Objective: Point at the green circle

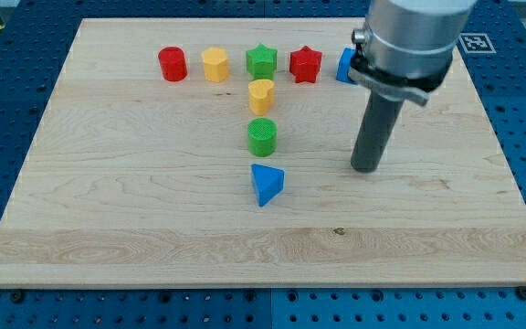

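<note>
The arm carries no gripper, so there are no jaws to be apart, together or clamped on anything; it ends in a dark rod whose tip (365,168) rests on the wooden board (108,201), touching no block. The green circle (262,136) stands well to the view's left of the tip and slightly higher in the view, apart from it. Just below the circle, and also left of the tip, lies the blue triangle (267,184); just above the circle sits a yellow block (261,94). Along the view's top, up and left of the tip, runs a row: a red cylinder (173,64), a yellow hexagon (215,65), a green star (261,61) and a red star (305,64). A blue block (344,66) directly above the tip is partly hidden behind the arm's grey housing (409,41).
</note>
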You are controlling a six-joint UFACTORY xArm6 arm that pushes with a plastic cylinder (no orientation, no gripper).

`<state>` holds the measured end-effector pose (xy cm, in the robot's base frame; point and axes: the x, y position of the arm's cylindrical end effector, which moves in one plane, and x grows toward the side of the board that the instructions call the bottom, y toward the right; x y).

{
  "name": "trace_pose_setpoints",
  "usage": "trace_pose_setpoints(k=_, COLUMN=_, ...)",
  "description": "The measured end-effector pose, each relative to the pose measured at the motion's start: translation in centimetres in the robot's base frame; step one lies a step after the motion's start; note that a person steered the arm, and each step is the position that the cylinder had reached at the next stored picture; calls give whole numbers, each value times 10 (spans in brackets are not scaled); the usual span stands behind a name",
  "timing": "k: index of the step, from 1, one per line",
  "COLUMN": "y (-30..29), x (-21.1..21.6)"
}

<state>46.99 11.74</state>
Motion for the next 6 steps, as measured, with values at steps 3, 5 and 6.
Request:
trace_pose_setpoints(k=3, y=-56, x=-50)
trace_pose_setpoints(k=5, y=-99, x=-66)
trace_pose_setpoints(k=6, y=-99, x=-92)
